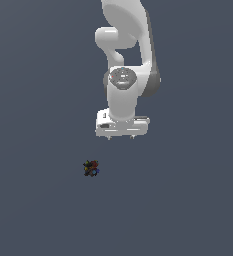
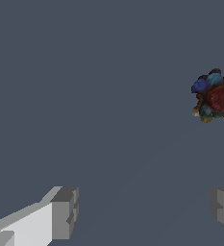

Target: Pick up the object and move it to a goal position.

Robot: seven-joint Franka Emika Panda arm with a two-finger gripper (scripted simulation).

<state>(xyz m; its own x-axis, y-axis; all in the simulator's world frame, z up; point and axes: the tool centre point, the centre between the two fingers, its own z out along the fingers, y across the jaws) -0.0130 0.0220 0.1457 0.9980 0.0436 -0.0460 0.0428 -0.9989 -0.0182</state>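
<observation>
Hanging above the flat grey floor (image 1: 33, 210), the white Panda arm (image 1: 130, 60) is seen pointing straight down in the exterior view, with the gripper (image 1: 121, 137) at its lower end. Only two short finger stubs are visible under the hand body there, set well apart.

Wrist view: the gripper (image 2: 144, 211) is spread wide. Two grey fingertips (image 2: 64, 213) are seen at opposite sides of the picture, with bare floor (image 2: 84, 72) between them. Nothing is pinched; the pads are touching nothing.

The object (image 1: 91, 169) is seen lying on the floor, apart from the gripper. In the exterior view it is placed below the hand and off toward the exterior view's left, not under the fingers. It is much smaller than the hand: a dark lumpy clump with red, orange, yellow and blue specks.

In the wrist view the object (image 2: 216, 97) is cut off by the picture's edge, so only part is shown. A large dark-red lump is visible, ringed by blue, teal and yellowish lumps. It lies outside the gap between the fingers, with clear floor separating it from both tips.

No goal marker can be made out in either view.
</observation>
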